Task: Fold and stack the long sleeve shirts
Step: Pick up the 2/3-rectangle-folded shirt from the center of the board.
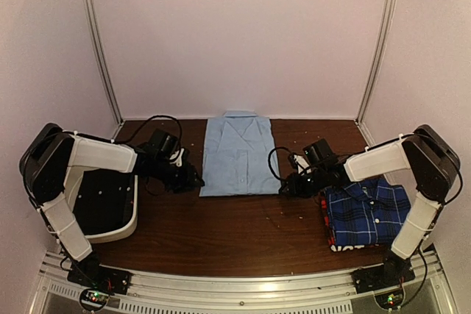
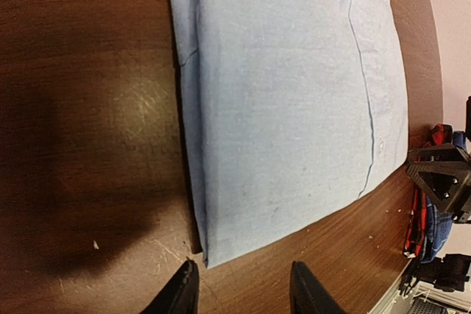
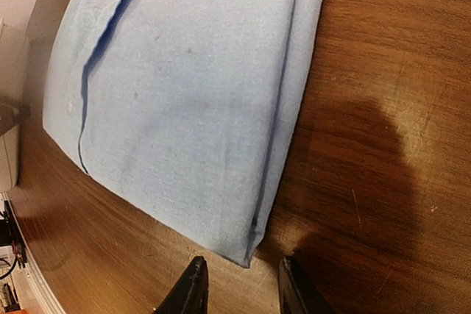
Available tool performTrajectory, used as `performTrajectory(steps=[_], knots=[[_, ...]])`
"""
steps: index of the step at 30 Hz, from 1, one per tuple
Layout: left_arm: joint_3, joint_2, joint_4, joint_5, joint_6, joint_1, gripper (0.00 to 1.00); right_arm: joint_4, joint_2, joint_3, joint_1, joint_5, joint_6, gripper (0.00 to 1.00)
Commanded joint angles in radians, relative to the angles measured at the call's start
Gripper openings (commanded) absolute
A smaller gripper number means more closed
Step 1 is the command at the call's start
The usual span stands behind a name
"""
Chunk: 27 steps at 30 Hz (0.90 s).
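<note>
Beside the black-lined bin, left hand and right hand, spread, flank blue shirt.

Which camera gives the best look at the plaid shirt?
Top external: the plaid shirt lies folded at near right, almost wholly visible, the right arm covering its right edge. Left wrist catches only what looks like a sliver at the frame's right edge. Right wrist shows none of it.
</note>
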Motion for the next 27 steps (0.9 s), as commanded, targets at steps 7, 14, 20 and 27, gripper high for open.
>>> performTrajectory(steps=[7,14,20,27], knots=[[-0.027,0.026,0.044,-0.012,-0.021,-0.016,0.40,0.094,0.014,-0.013,0.002,0.012,0.039,0.35],[-0.022,0.056,0.042,-0.008,-0.023,-0.025,0.38,0.117,0.036,-0.009,0.002,-0.003,0.048,0.34],[-0.021,0.080,0.042,-0.014,-0.032,-0.036,0.36,0.143,0.045,-0.028,0.002,-0.006,0.061,0.34],[-0.018,0.090,0.039,-0.014,-0.044,-0.040,0.35,0.175,0.057,-0.043,0.003,-0.022,0.075,0.32]])
